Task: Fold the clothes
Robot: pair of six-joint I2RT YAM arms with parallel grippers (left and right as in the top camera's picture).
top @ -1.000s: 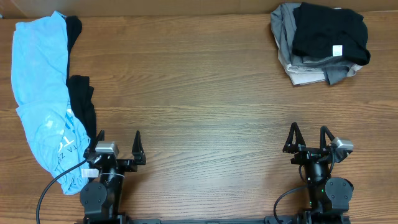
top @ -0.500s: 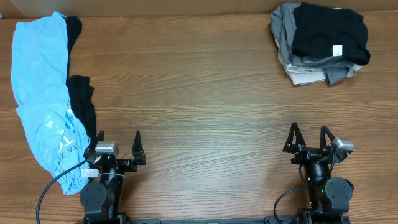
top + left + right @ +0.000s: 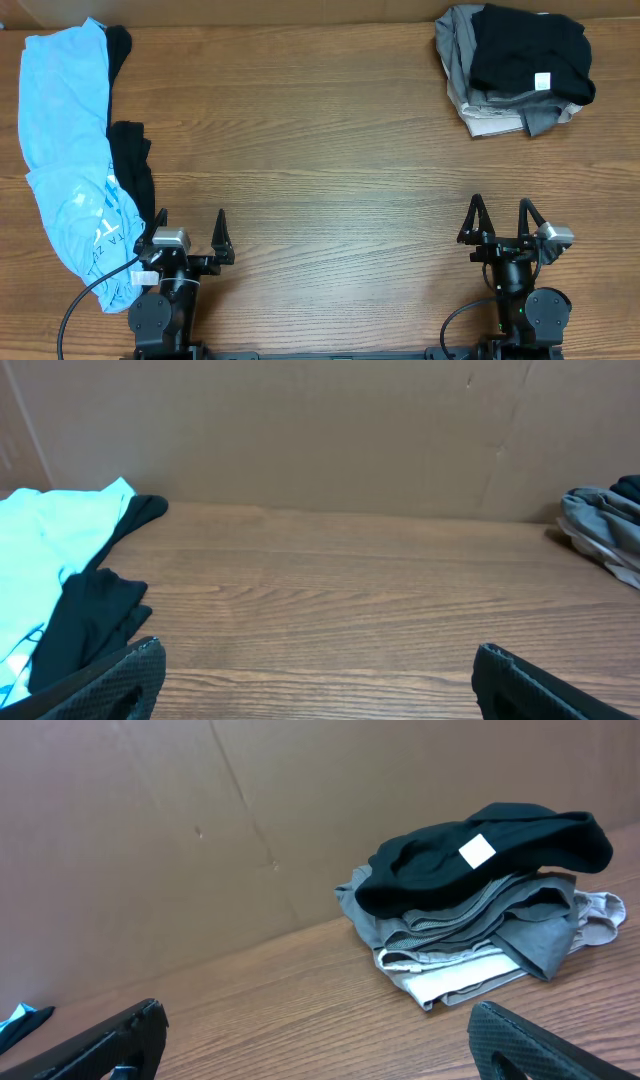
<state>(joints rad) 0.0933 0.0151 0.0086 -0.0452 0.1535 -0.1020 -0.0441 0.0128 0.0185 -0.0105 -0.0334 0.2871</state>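
**Two piles, both grippers wide apart at the near edge**

Two heaps of clothing split the counter (image 3: 320,150). Up in the far right corner sits the folded stack (image 3: 515,70): grey pieces underneath, a black top (image 3: 530,50) lying on them, a white tag (image 3: 542,80) showing near its front edge. The right wrist view has the folded stack (image 3: 470,920) in loose, rumpled layers, edges sticking out unevenly. That still reads as the finished pile, parked out of the way so the middle can serve for working.

Over to the left edge, and it's a different story. A light-blue garment (image 3: 65,150) runs in a long rumpled strip from the far left corner down toward the near edge. A black garment (image 3: 130,170) peeks out along its right side, partly under it. From the left wrist camera the light-blue garment (image 3: 50,550) and the black garment (image 3: 90,620) lie loose and creased, no fold lines to speak of.

The left gripper (image 3: 190,222) is low at the near edge, just beside the tail of the blue strip, fingers spread, nothing between them. The right gripper (image 3: 500,208) mirrors it toward the near right corner, fingers equally spread and empty, well apart from any cloth. Both point at the far edge, a sensible parked pose. The left arm looks to have the shorter reach to the unfolded heap, so dragging one piece into the middle seems the likely next job.
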